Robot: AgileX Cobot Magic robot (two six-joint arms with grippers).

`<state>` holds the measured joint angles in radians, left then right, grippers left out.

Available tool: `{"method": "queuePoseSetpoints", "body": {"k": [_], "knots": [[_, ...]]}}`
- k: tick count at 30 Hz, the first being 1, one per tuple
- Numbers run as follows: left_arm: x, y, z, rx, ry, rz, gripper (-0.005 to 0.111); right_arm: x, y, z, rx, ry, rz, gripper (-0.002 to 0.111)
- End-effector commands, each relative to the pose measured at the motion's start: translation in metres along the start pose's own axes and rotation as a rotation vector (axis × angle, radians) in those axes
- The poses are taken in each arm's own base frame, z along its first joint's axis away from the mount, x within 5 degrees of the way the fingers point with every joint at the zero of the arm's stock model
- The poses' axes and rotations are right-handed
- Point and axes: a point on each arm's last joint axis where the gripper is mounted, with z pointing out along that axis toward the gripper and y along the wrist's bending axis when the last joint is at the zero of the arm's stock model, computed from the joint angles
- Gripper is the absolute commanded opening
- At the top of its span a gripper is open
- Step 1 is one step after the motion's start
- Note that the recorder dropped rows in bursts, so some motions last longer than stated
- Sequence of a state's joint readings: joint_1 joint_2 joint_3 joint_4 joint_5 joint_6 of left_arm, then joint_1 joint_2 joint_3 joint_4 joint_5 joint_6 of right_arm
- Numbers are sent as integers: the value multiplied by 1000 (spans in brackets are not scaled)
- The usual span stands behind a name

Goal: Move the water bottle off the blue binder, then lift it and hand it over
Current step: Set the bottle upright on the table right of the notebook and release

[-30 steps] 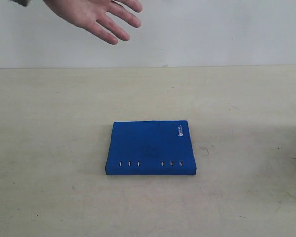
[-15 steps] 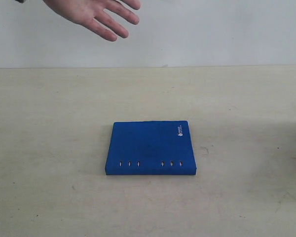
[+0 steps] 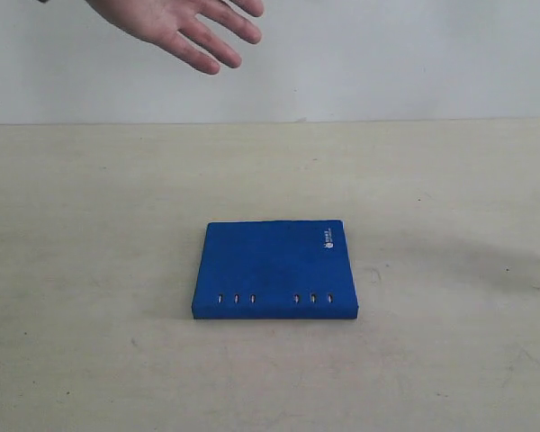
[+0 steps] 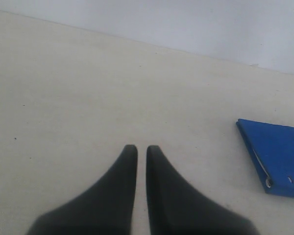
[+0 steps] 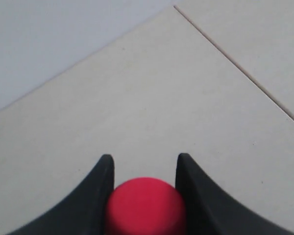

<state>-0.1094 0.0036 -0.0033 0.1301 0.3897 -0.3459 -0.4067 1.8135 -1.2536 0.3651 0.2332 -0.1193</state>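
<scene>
Progress, Ben: is the water bottle (image 5: 145, 203) off the blue binder (image 3: 274, 268)?

I judge so, Ana. The binder lies flat on the table (image 3: 90, 225) with its top bare. The right gripper (image 5: 144, 157) has its jaws half closed on the bottle's red cap, touching it on both sides.

And the lift?

Hard to say: the bottle's body is hidden, and the exterior view does not show it at all. The left gripper (image 4: 141, 149) is pressed closed on nothing, high over the table, well to the binder's left.

What remains?

The handover, I think. An open hand (image 3: 175, 22) hovers above the table's far left, well apart from the binder, so the right arm must carry the bottle across.
</scene>
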Motion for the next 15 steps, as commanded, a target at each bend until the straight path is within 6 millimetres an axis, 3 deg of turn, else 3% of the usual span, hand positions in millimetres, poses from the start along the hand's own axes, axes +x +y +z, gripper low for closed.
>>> {"method": "queuePoseSetpoints", "body": {"k": [1,7,12,15], "knots": [[0,0,0,7,-6,-2,7,-12,8,-17,-50,-45,49,0],[0,0,0,7,-6,-2,7,-5,30,-21,-219,21,-58,0],[0,0,0,7,-6,-2,7,7,56,-24,-364,36,-437,0],[0,0,0,7,-6,-2,7,10,69,-25,-381,16,-536,0]]}}
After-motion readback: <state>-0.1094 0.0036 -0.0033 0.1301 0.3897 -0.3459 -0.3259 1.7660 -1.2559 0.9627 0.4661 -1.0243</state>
